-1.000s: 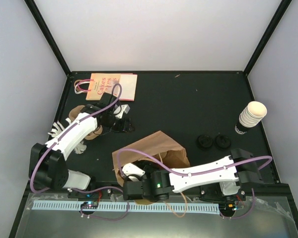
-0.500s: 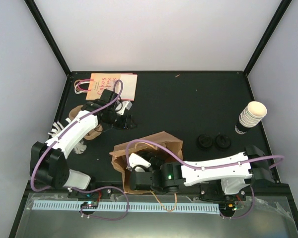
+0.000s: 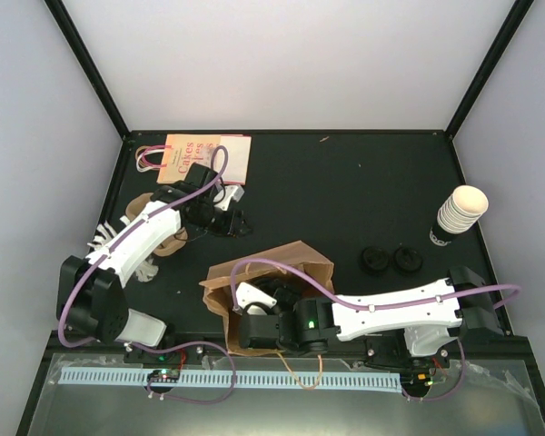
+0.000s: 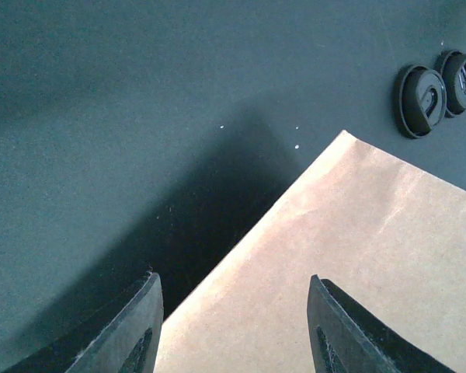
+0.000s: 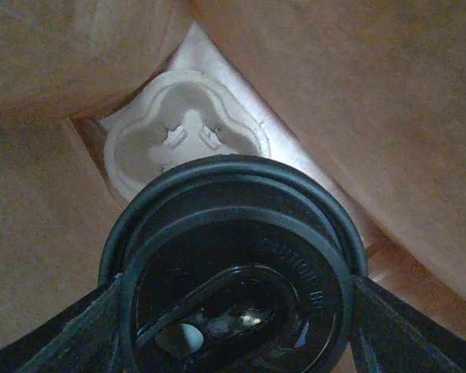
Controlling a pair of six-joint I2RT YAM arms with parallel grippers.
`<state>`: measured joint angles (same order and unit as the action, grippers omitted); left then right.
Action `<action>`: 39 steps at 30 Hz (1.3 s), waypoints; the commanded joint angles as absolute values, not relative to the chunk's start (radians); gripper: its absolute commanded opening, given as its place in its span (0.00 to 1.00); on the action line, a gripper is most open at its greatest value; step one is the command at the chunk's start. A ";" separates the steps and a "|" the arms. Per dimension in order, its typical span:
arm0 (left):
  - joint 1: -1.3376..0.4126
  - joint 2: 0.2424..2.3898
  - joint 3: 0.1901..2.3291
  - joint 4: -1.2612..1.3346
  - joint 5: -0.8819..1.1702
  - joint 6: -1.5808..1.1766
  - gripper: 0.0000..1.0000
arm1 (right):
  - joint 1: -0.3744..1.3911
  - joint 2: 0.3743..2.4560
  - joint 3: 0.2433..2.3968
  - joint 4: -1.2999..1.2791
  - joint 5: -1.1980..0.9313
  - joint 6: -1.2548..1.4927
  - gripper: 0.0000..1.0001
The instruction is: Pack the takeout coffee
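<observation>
The takeout coffee (image 5: 233, 272) fills the right wrist view, black lid up. My right gripper (image 5: 237, 284) is shut on it, one finger against each side of the lid. It hangs inside the brown paper bag (image 5: 357, 101) above a pale pulp tray (image 5: 182, 140) on the bag's bottom. From above, the right arm reaches into the bag (image 3: 313, 268) and the cup is hidden. My left gripper (image 3: 229, 218) is open just beyond the bag's far corner. In the left wrist view the left gripper (image 4: 233, 278) holds nothing and looks along the bag's side (image 4: 357, 264).
A stack of lidless cream cups (image 3: 460, 213) stands at the right edge. Two loose black lids (image 3: 375, 261) (image 3: 407, 260) lie right of the bag. A pink printed bag (image 3: 200, 159) lies flat at the back left, with brown pulp trays (image 3: 159, 241) under the left arm.
My right arm has pushed deeper into the brown bag with the coffee, and the bag has drawn up narrower. The left gripper has barely shifted.
</observation>
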<state>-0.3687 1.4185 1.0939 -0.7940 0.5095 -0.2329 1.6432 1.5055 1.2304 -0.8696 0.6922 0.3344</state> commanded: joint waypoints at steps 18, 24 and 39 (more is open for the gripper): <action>-0.377 1.432 1.092 -0.772 0.560 -0.170 0.54 | 1.630 1.405 1.131 -0.747 0.653 0.084 0.60; -0.379 1.430 1.090 -0.772 0.570 -0.167 0.54 | 1.591 1.390 1.109 -0.743 0.649 0.071 0.60; -0.385 1.383 1.086 -0.778 0.594 -0.168 0.54 | 1.567 1.352 1.068 -0.702 0.618 -0.029 0.57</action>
